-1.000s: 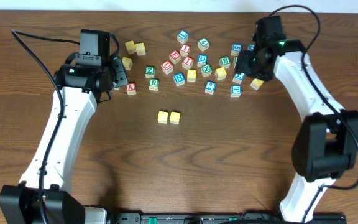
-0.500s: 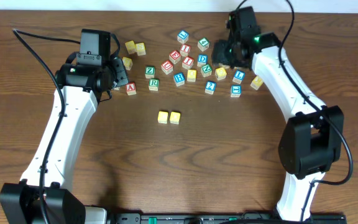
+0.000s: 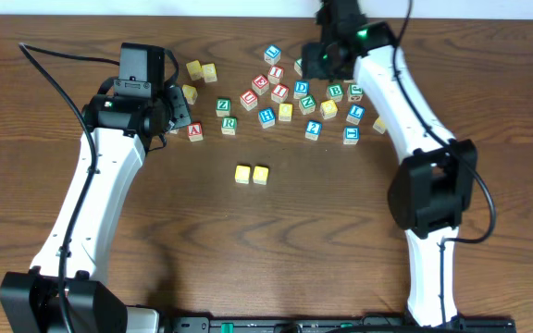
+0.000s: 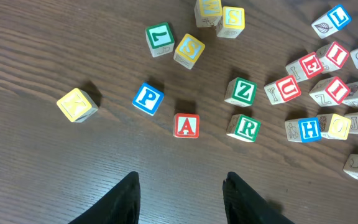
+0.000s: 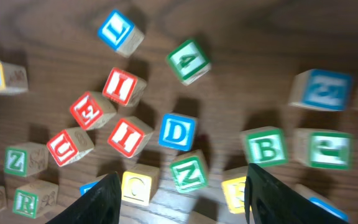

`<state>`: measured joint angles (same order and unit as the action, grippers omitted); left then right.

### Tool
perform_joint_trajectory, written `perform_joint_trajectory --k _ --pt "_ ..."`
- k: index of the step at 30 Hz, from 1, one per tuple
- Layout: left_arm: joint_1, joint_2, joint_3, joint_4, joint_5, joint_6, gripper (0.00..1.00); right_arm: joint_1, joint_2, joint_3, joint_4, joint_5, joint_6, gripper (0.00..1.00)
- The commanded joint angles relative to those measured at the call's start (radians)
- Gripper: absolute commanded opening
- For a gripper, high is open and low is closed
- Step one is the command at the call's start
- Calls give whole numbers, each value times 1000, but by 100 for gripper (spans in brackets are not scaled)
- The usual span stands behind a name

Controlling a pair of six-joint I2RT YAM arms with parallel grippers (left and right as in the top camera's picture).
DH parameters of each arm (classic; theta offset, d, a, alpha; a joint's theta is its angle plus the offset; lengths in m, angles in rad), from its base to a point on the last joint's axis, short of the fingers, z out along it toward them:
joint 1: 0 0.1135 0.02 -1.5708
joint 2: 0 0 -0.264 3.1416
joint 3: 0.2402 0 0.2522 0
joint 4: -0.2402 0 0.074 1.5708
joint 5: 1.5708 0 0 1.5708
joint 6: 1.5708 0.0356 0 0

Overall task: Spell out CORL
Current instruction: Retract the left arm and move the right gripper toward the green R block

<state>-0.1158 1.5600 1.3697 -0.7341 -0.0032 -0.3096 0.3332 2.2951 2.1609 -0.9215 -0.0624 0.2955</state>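
Observation:
Two yellow-faced cubes [image 3: 241, 174] [image 3: 261, 174] sit side by side in the middle of the table, apart from the rest. The green R cube [image 3: 229, 124] [image 4: 246, 127] lies next to a red A, ahead of my left gripper [image 3: 178, 111] [image 4: 180, 186], which is open and empty above bare wood. The blue L cube [image 3: 272, 54] [image 5: 118, 29] lies at the back of the cluster. My right gripper [image 3: 313, 63] [image 5: 182, 177] hovers open over the cluster's middle, with a green N and a yellow C cube [image 5: 137, 186] between its fingers' line of sight. It holds nothing.
Many other letter cubes are scattered along the back: a green Z [image 4: 242, 91], red A [image 4: 186, 126], blue P [image 4: 148, 98], blue D [image 5: 178, 132], green B [image 5: 265, 147] and red I and E cubes. The near half of the table holds only the two yellow cubes.
My right arm has swung left along the back, from the cluster's right edge to above its middle. The left arm and all the cubes have stayed where they were.

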Motion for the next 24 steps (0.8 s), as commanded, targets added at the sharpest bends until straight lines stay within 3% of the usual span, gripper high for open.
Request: perform_joint_trajectory --k 1,24 --pt "2 11 9 -2 -9 14 43 34 -10 25 25 5 -19 60" --pt "2 11 9 -1 -9 14 43 126 0 14 9 4 -49 61"
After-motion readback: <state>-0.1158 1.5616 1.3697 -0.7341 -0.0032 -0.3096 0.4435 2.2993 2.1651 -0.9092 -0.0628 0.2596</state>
